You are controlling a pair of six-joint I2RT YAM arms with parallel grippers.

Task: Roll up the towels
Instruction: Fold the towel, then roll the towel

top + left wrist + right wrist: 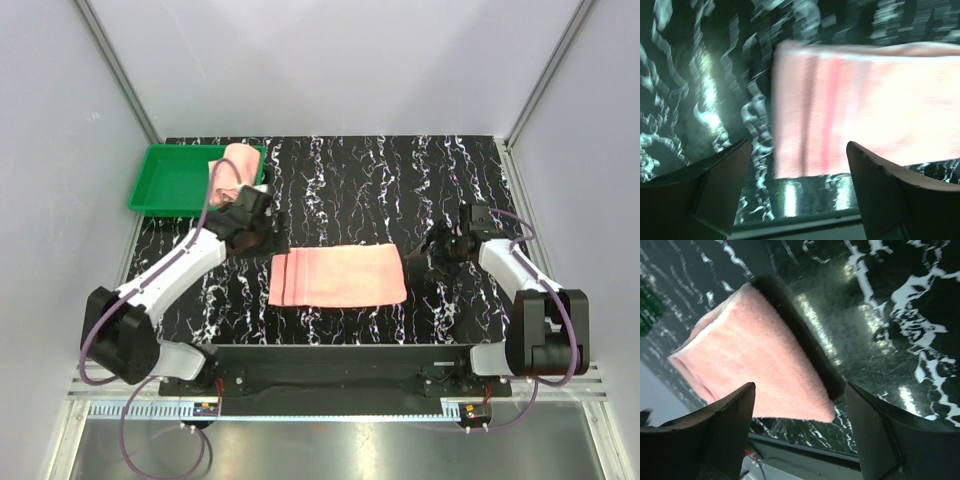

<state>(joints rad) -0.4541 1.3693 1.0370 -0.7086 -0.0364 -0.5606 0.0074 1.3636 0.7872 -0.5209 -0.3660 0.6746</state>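
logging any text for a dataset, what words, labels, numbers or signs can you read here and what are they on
No text can be read in any view.
Marked strip on the front rail: ruler-like ticks, any numbers too small to read.
Flat towel: only dark stripes near its left end, no label text visible.
Wrist views: too blurred to show any print.

Top external: fixed, high above and behind the rig, looking down and forward. Far off, so the whole marbled black tabletop [340, 170] is in frame.
Left wrist: sits at 9 o'clock of the flat towel [338, 276], low and close, motion-blurred, facing 3 o'clock onto its striped end.
Right wrist: sits at 3 o'clock, equally close, tilted, facing 9 o'clock onto the plain end.
Shared by all three: that towel and the tabletop around it.
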